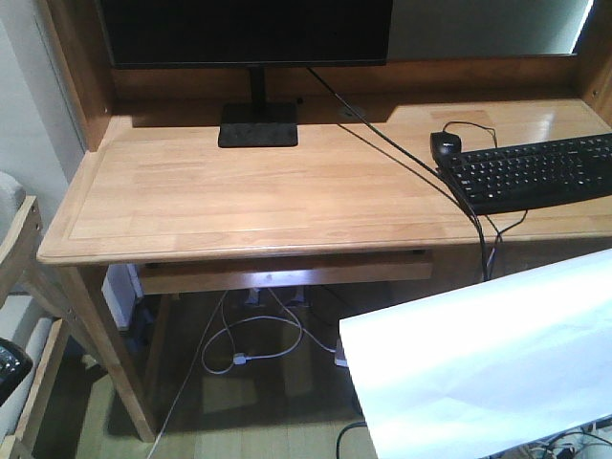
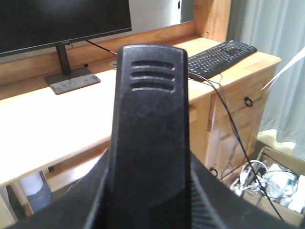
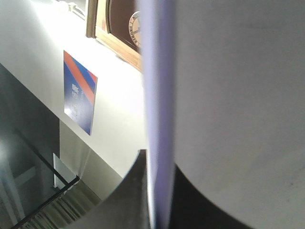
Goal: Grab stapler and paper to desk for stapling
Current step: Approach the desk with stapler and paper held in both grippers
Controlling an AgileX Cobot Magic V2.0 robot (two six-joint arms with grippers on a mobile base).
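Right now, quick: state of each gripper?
Left gripper: closed, holding the black stapler.
Right gripper: closed, holding the white paper.

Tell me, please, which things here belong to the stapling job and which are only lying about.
For the job: plain white rectangular paper sheets, in the right gripper; small black ribbed stapler, apparently, in the left gripper; wide light-wood desk.
Lying about: black flat monitor; black keyboard; black computer mouse; white cable under the desk.
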